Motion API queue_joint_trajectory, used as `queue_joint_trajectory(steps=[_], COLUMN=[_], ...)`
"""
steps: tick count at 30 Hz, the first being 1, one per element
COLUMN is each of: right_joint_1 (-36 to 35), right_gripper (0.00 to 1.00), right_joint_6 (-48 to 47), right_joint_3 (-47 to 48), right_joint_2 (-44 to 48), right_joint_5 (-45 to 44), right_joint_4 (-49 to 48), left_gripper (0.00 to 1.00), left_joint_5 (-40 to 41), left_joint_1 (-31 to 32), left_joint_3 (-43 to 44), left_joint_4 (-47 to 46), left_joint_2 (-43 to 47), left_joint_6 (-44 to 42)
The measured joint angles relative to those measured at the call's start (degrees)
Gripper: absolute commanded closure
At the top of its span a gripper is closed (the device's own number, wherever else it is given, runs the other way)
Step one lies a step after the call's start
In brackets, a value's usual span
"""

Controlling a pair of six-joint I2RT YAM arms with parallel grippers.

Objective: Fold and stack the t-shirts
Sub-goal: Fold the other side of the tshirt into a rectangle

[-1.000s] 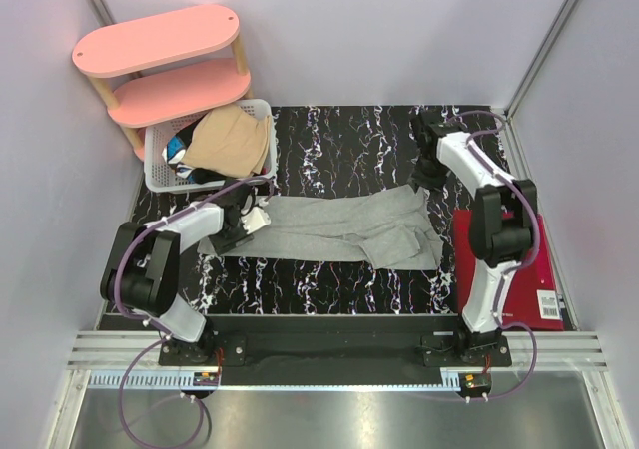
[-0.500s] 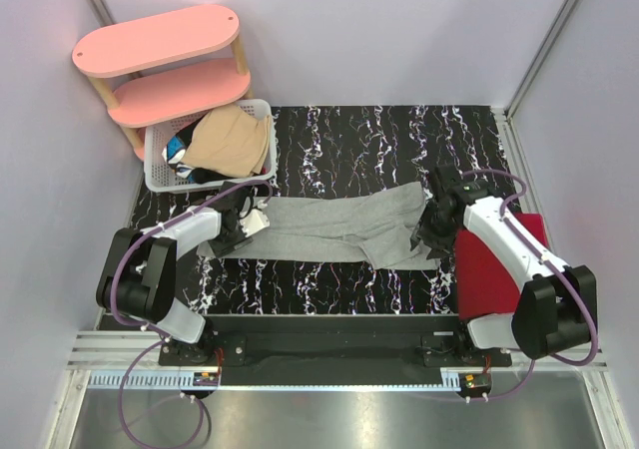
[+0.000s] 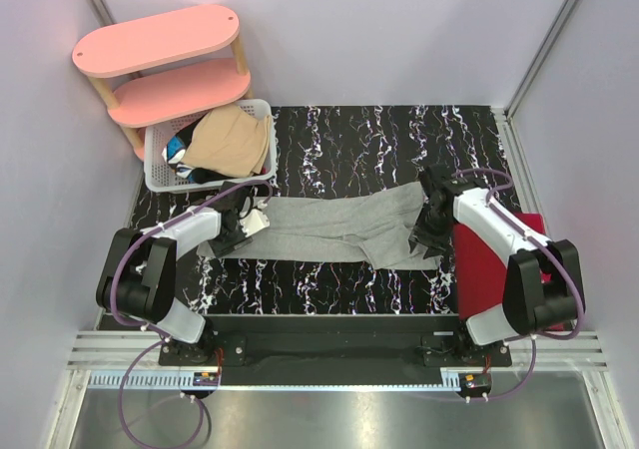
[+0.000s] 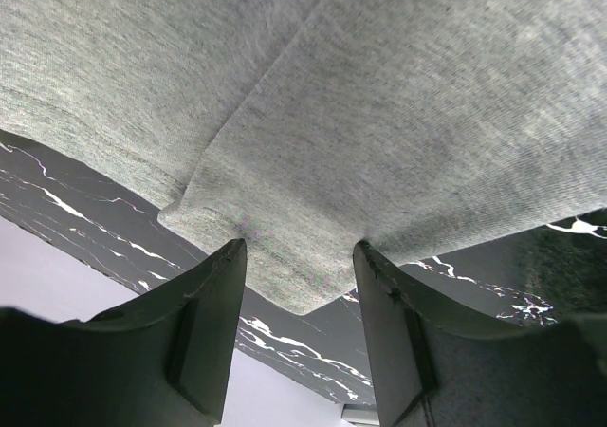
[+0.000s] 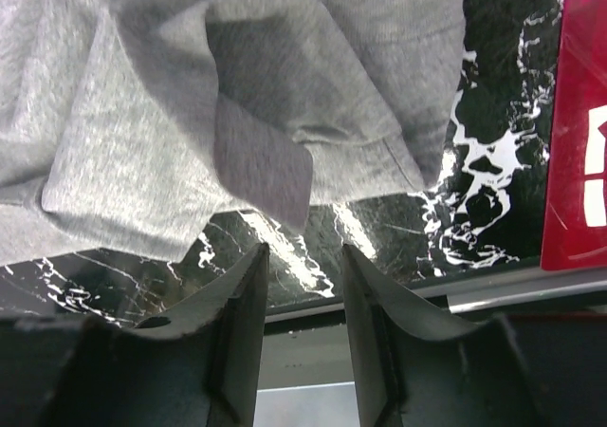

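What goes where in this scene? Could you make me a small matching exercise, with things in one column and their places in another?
Things:
1. light heather grey fabric t-shirt
2. tan-beige fabric t-shirt
3. red flat rectangular board
4. pink oval two-tier shelf

Places:
A. piled in the white plastic lattice basket
B. in the far left corner, behind the basket
C. spread across the middle of the black marbled table
D. lying at the table's right edge

Pairs: 1-C, 2-A, 3-D, 4-B
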State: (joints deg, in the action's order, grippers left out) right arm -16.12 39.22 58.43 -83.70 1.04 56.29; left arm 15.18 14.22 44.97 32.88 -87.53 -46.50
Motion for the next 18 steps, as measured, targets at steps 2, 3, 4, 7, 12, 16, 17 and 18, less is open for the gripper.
queue_joint_trajectory(steps=[2,3,4,7,12,16,17,18], right_joint_1=[0.00,0.00,0.00,0.00,0.00,0.00,0.00,0.00], right_gripper=[0.62,0.62,0.64,0.69,0.78,0.88,0.92,0.96], right_joint_6=[-0.39,-0.52,-0.70,-1.09,-2.01,-2.75,-2.93,-3.13], right_joint_3=[0.26,0.37,0.50,1.07,2.49,3.87,4.20,4.44], right_joint_2=[-1.11,-1.46,-1.86,-2.78,-3.93,-4.98,-5.25,-5.49], right_joint_5=[-0.55,-0.59,-0.76,-1.16,-1.60,-1.64,-1.64,-1.62], right_joint_4=[-0.66,-0.87,-1.09,-1.31,-1.64,-1.84,-1.97,-2.14], left_gripper=[0.46,0.46,0.46,0.46,0.46,0.46,0.46,0.46], left_joint_5=[-0.02,-0.02,-0.02,-0.02,-0.02,-0.07,-0.07,-0.07], left_joint_1=[0.00,0.00,0.00,0.00,0.00,0.00,0.00,0.00], left_joint_3=[0.00,0.00,0.00,0.00,0.00,-0.02,-0.02,-0.02], left_joint_4=[0.07,0.11,0.13,0.17,0.17,0.20,0.20,0.20], left_joint_2=[0.04,0.04,0.04,0.04,0.04,0.04,0.07,0.07], left_joint_6=[0.02,0.02,0.00,0.00,0.00,0.02,0.00,0.00])
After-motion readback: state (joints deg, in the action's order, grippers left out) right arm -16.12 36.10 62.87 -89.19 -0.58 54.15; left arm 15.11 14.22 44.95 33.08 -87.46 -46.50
